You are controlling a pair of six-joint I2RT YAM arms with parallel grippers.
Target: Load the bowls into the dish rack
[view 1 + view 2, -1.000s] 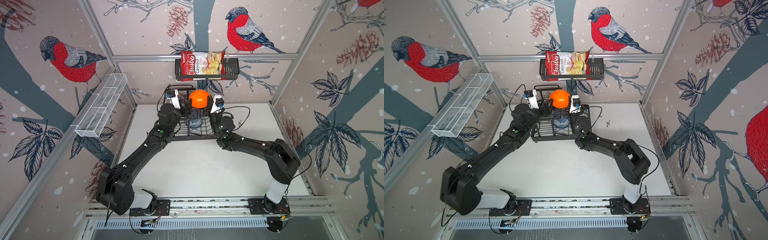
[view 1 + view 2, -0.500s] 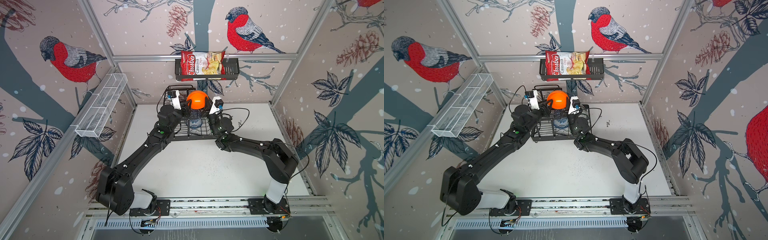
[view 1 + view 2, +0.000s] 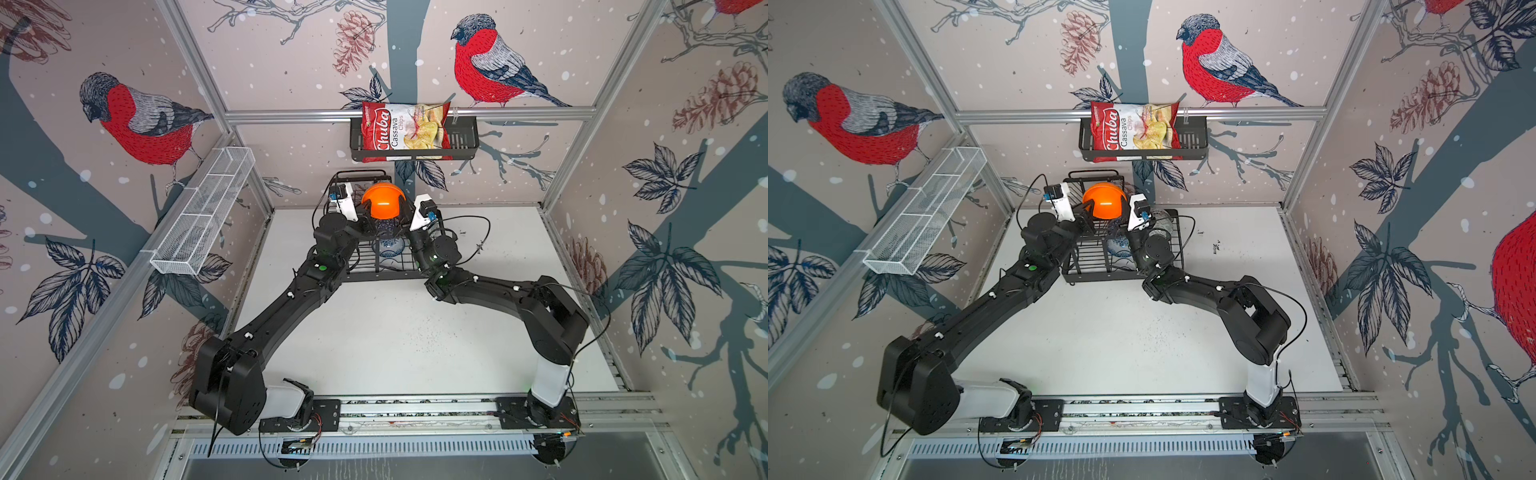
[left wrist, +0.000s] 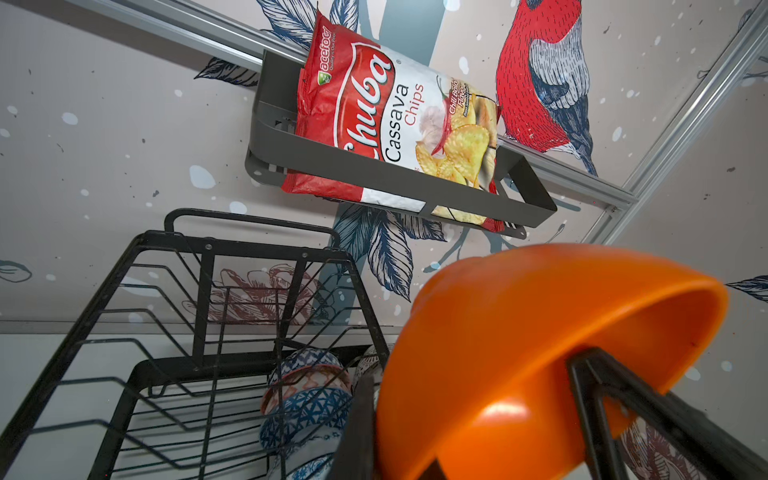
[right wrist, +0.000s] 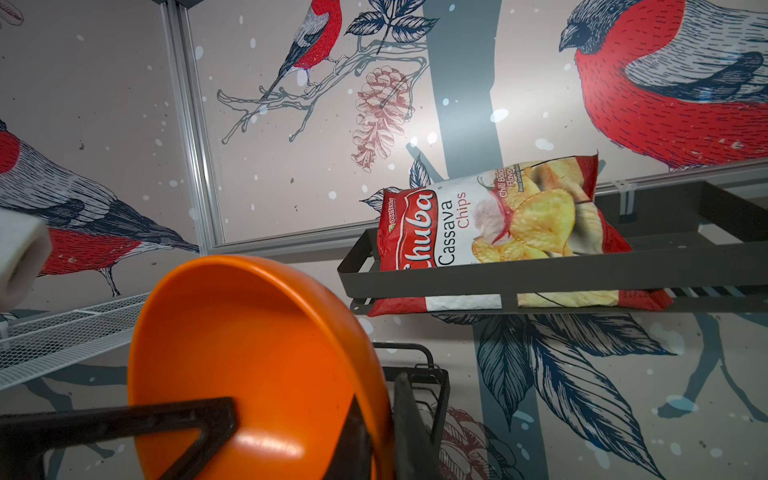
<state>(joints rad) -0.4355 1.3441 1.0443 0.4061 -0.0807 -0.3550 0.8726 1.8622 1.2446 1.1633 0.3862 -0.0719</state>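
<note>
Left end effector (image 3: 365, 213), right end effector (image 3: 400, 211) reaching inward, both gripping raised orange bowl (image 3: 381, 202)

The near half of the bench (image 3: 395, 340) is open, and I can pass freely there. At the far middle the dish rack (image 3: 374, 275) blocks the way. The left arm (image 3: 286, 303) and right arm (image 3: 490, 286) crowd it around the orange bowl (image 3: 382, 205), with the wall basket (image 3: 461, 143) above.

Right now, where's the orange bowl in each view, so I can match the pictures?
Top view: orange bowl at upper centre, just below the chips bag.
Top view: bowl left of centre, again below the bag.
Left wrist: bowl close in front, outside showing; bag behind.
Right wrist: bowl close in front, inside showing; bag behind.
Shared landmark: the chips bag.
</note>
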